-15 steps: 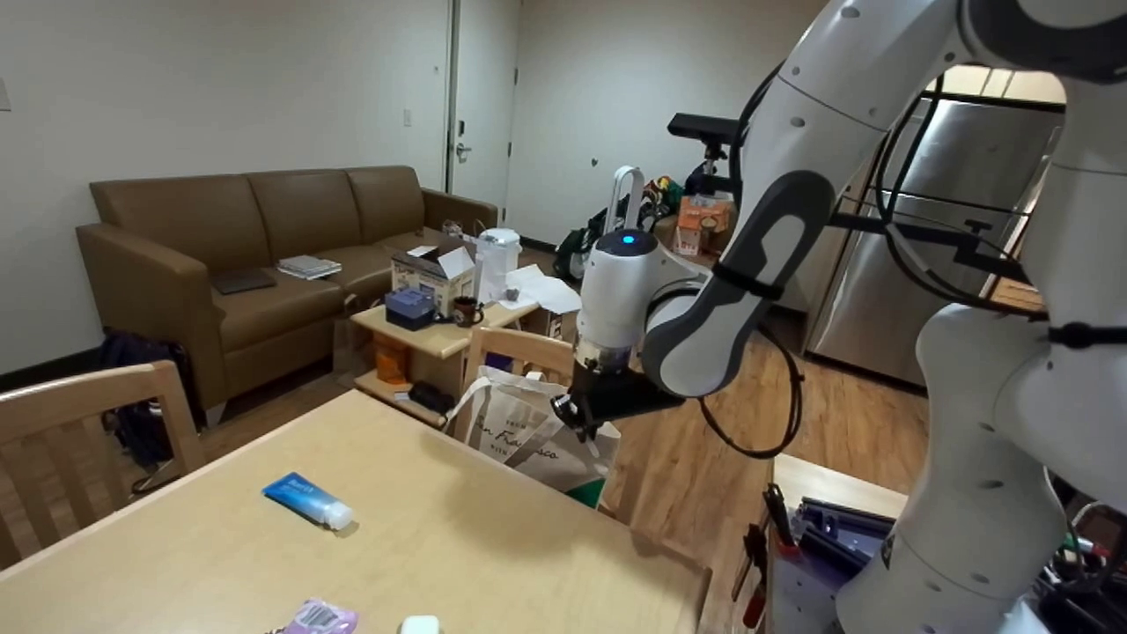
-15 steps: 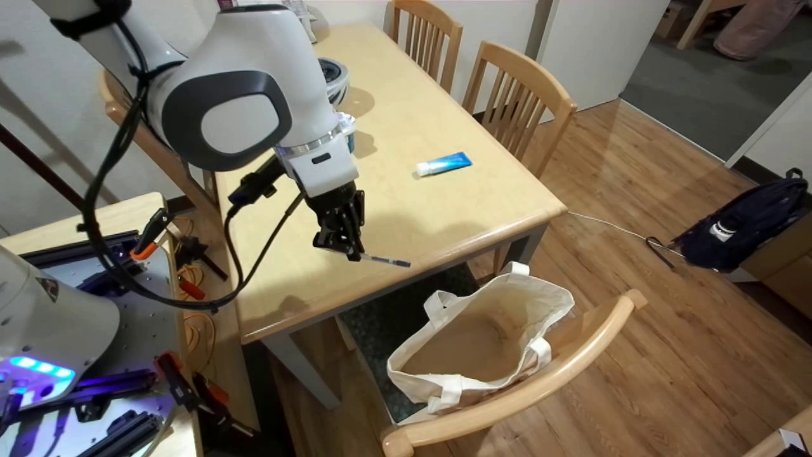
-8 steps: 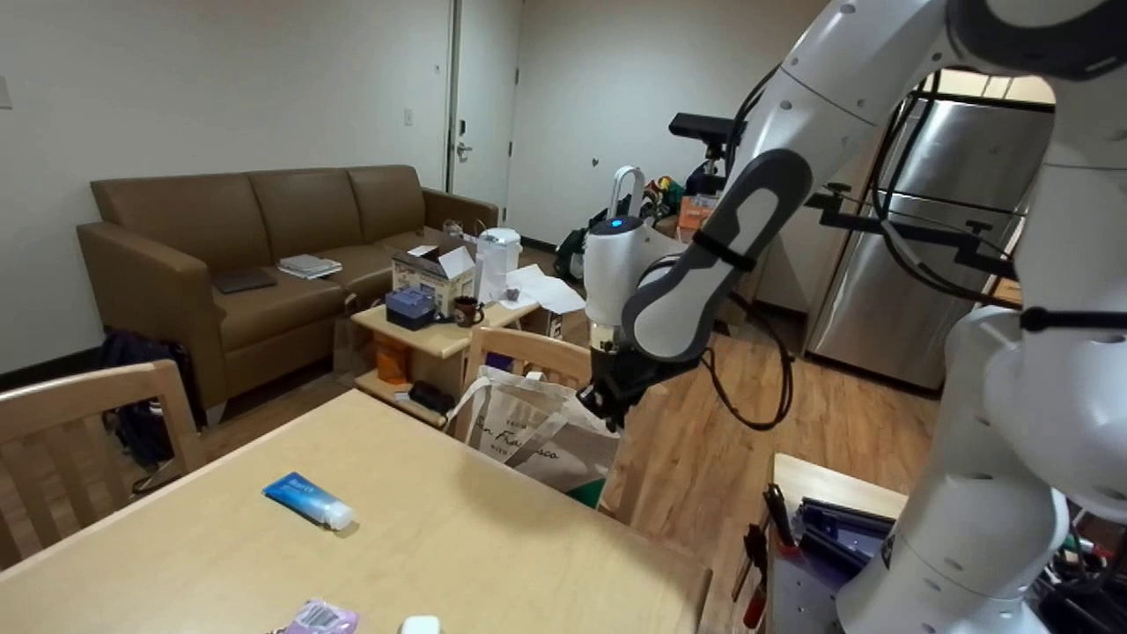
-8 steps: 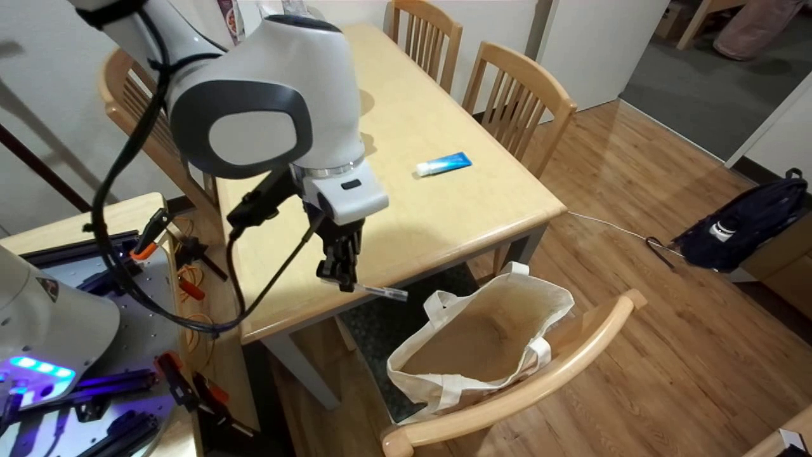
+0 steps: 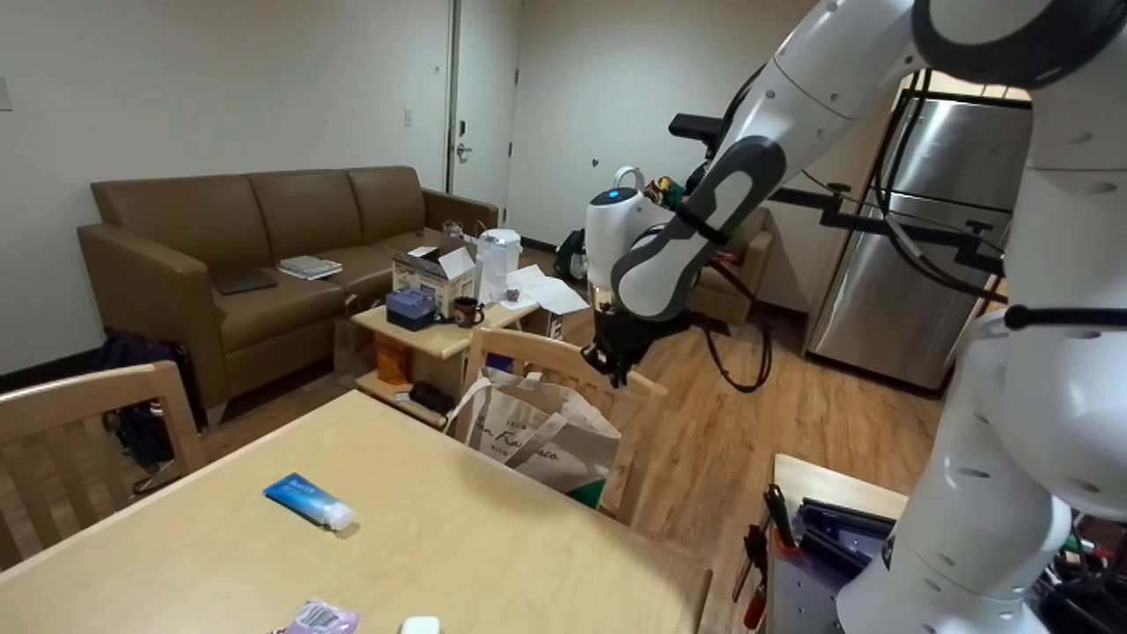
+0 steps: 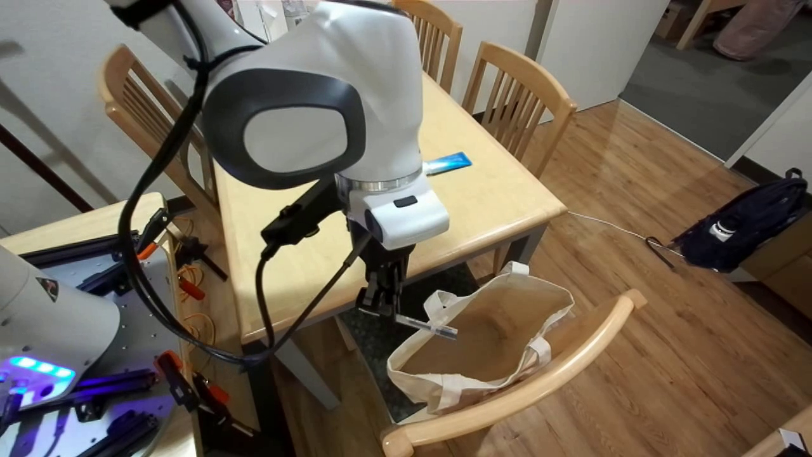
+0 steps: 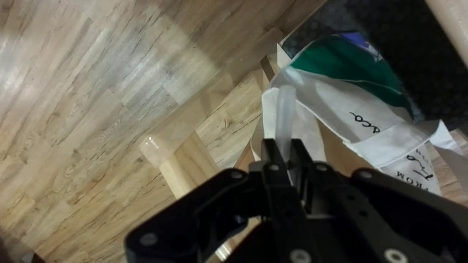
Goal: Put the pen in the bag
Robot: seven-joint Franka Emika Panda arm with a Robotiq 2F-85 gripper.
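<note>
In an exterior view I see the hand [image 6: 384,308] hanging just off the edge of the counter [image 6: 495,203], its fingers pinched together on the pen [image 6: 426,325]. The pen pokes out sideways, dipping a little toward its darker end, and that end shows against the mouth of the bag [image 6: 526,308]; from here I can't fairly judge how high above the rim it is. The bag stands gaping on the seat of a wooden chair [image 6: 533,398]. A blue tube [image 6: 451,162] lies on the counter, partly behind the white arm [image 6: 374,82], and a dark backpack [image 6: 748,209] rests well apart on the floor [image 6: 685,355].

In an exterior view the hand appears above the bag, against the chair's back. On the counter lie a purple packet [image 5: 322,618] and a small white object [image 5: 420,625], both cut off at the bottom. Beyond are a brown sofa [image 5: 176,220], a dark mug [image 5: 465,311] and a steel fridge [image 5: 867,326].

In the wrist view the pen juts from between two fingertips [image 7: 270,153], pale and blurred, across the bag's side edge. Black lettering [image 7: 367,122] and a green patch [image 7: 340,64] show on the bag's front.
</note>
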